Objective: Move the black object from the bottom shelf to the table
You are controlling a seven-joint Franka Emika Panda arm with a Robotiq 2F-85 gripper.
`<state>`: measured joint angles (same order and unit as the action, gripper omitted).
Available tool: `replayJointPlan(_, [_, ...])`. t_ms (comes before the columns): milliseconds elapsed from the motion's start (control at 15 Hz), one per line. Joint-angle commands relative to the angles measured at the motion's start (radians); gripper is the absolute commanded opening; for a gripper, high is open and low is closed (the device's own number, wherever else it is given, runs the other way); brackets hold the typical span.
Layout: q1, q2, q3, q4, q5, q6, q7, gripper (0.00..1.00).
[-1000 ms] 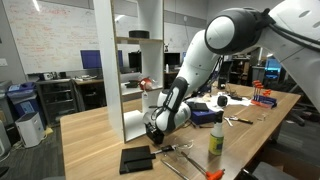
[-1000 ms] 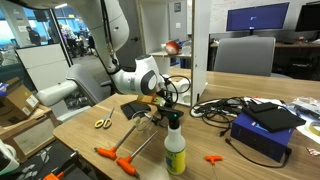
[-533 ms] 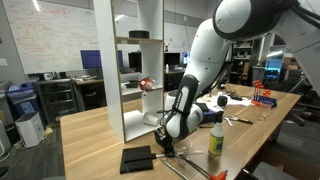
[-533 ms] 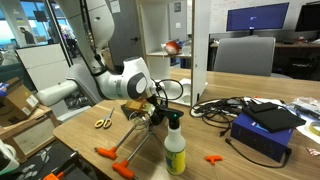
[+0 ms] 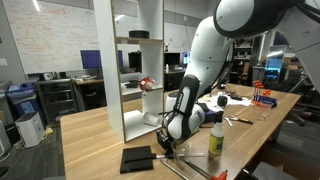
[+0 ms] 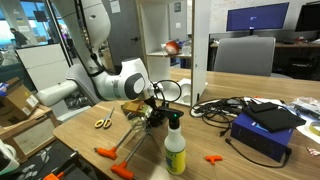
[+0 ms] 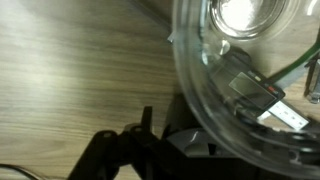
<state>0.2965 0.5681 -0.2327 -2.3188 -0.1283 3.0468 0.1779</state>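
The gripper hangs low over the surface, just clear of the bottom shelf and beside a flat black pad. The small dark roundish lump at its tip is the gripper's own black fingers, so it lies straight below the wrist with only a short drop to the wood. The jaws are open and not clamped on anything.
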Motion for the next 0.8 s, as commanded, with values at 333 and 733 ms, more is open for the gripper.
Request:
replayJointPlan(333, [0.042,-0.107,-0.059,-0.014,-0.017,-0.118,0.039,1.00])
replayJointPlan(733, [0.098,-0.350,-0.147,-0.003,-0.186,-0.296,0.125,1.00])
